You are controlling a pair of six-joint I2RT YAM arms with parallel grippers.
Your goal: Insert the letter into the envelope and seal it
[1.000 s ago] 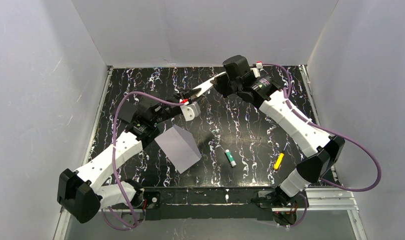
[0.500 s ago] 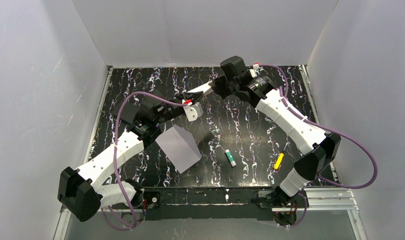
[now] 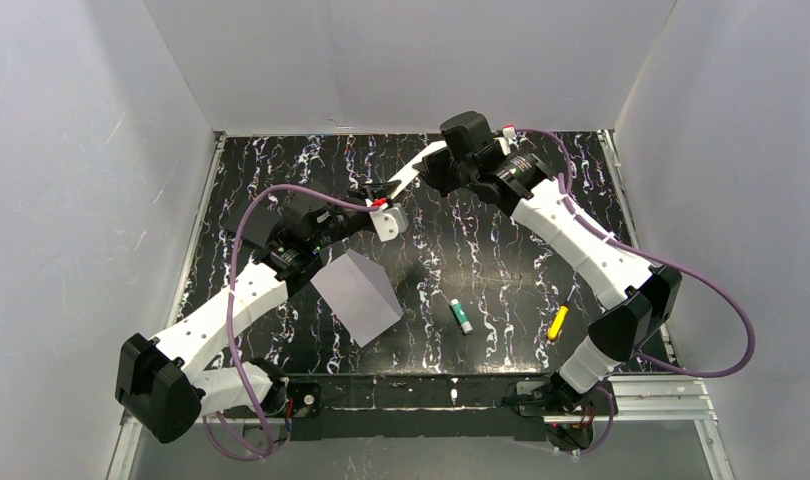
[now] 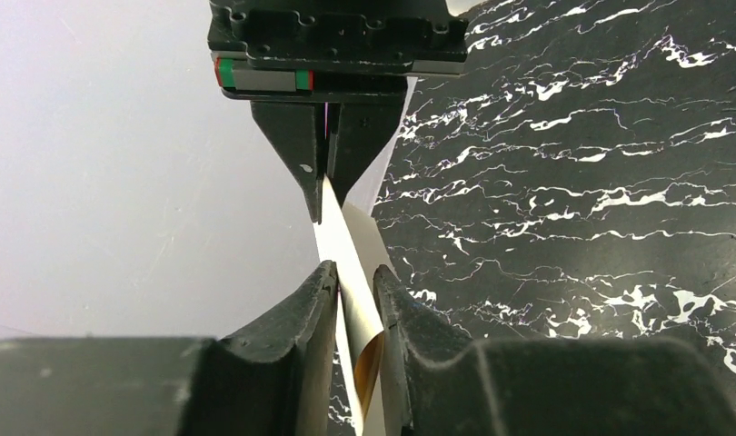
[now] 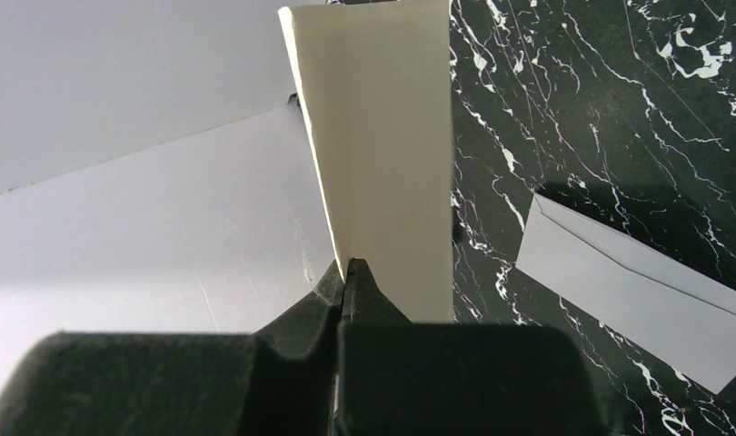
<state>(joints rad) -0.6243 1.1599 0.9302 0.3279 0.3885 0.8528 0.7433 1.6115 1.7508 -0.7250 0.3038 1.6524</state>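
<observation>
Right gripper (image 5: 351, 271) tight on one letter (image 5: 392, 136), left gripper (image 4: 349, 277) astride it, hold unclear; one envelope (image 3: 356, 297) nearby.

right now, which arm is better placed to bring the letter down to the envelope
Probably the right: the right gripper is shut on the letter, while the left gripper only straddles it with a gap. The envelope lies flat, held by neither.

Left wrist view crops the letter (image 4: 355, 241) at the bottom edge; right wrist view crops the envelope (image 5: 619, 282) rightward.
</observation>
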